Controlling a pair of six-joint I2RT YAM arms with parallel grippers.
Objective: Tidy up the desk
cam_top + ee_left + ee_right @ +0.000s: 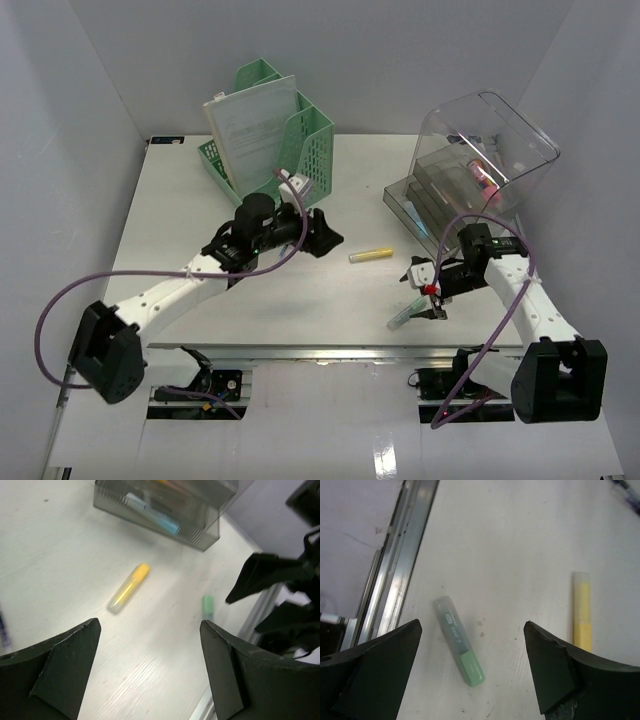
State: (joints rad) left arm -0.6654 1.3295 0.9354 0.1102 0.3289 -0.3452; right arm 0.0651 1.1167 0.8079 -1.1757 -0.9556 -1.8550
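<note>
**Q:** Surface and room?
**A:** White desk (180, 200), matte, with faint grain visible from the wrist cameras. Enclosed by plain white walls (90, 90) on the left, right and far sides.

**Q:** Position and heading of the desk?
**A:** Flat and level, filling the floor of the enclosure. Bounded at the near edge by a metal rail (330, 352) running left to right, just beyond the arm bases. Long axis read as left to right, parallel to that rail.

**Q:** Load on it?
**A:** Far left: green mesh file holder (310, 150), upright, holding white papers (250, 125). Far right: grey stepped tray (410, 205) under a raised clear cover (500, 130). Centre: yellow highlighter (372, 255), lying roughly left to right. Near right, close to the rail: green highlighter (403, 318), lying at a slant.

**Q:** Hands?
**A:** For the left gripper (149, 630): jaws spread wide, nothing between them, hanging above bare surface left of the yellow highlighter. For the right gripper (472, 630): jaws likewise spread and empty, poised over the green highlighter without visible contact.

**Q:** Readable text?
**A:** White print along the clear barrel of the green highlighter, too blurred to read. Faint lines of print on the papers, also illegible.
</note>
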